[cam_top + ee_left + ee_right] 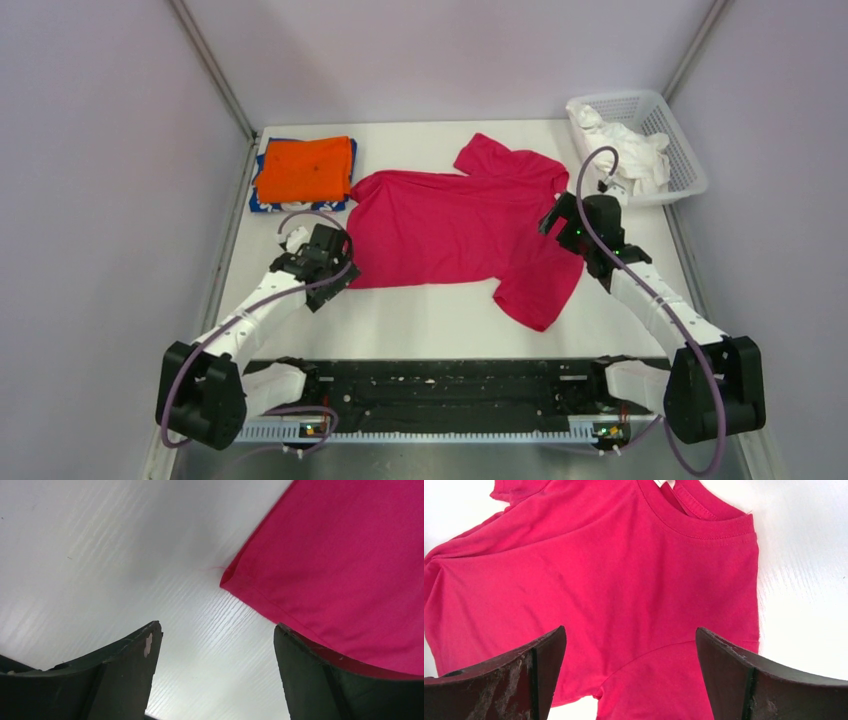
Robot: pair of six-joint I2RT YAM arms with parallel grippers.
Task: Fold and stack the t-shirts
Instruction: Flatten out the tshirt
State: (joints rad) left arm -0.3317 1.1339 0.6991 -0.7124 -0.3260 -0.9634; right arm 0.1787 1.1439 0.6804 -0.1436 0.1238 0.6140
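Note:
A magenta-red t-shirt lies spread flat in the middle of the table, collar toward the right, hem toward the left. A folded orange t-shirt lies on a folded blue t-shirt with white marks at the back left. My left gripper is open and empty over the shirt's near-left hem corner. My right gripper is open and empty above the shirt's shoulder and near sleeve seam, by the collar.
A white mesh basket holding white cloth stands at the back right. Lilac walls close in the table on the left, back and right. A black rail runs along the near edge between the arm bases.

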